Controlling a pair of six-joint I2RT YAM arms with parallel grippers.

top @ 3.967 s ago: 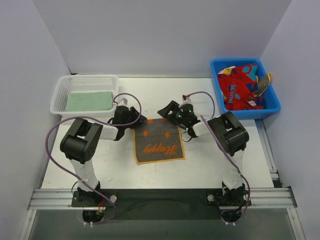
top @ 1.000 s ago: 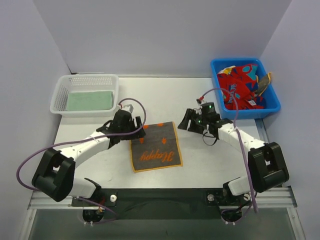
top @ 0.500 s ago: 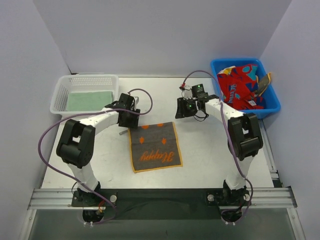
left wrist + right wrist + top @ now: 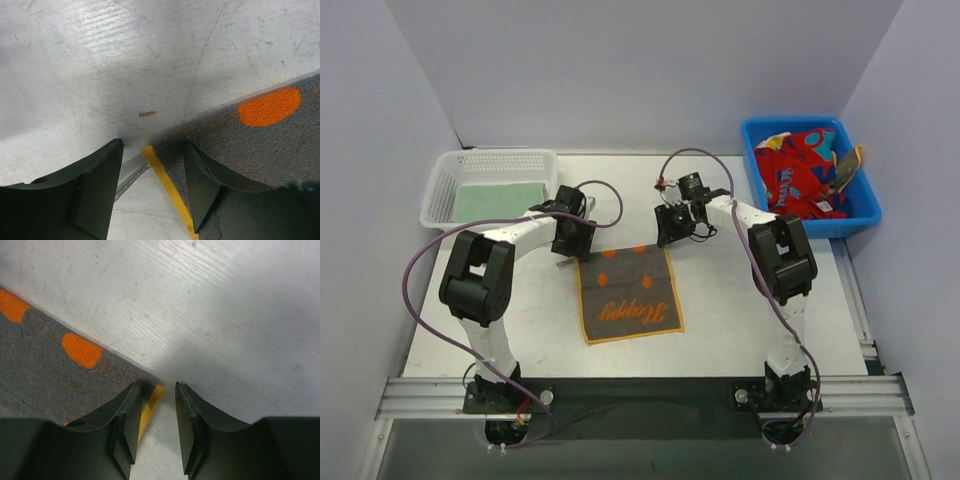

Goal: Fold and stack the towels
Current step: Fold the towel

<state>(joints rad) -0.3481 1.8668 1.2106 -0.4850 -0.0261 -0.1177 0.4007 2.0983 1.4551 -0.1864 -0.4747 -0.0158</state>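
Straddling far corners of grey towel (image 4: 630, 295)

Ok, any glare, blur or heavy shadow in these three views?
Top view: evenly lit, sharp. Left wrist view: glare streaks on the table; left gripper soft-focus. Right wrist view: table washed out, shadow at the towel corner.

A robotics lab test cell is shown: a left arm (image 4: 478, 285) and a right arm (image 4: 782, 262) are mounted along an aluminium rail (image 4: 865, 392) at the near edge of a scratched metal surface (image 4: 740, 320), which is boxed in by plain pale walls (image 4: 640, 80).
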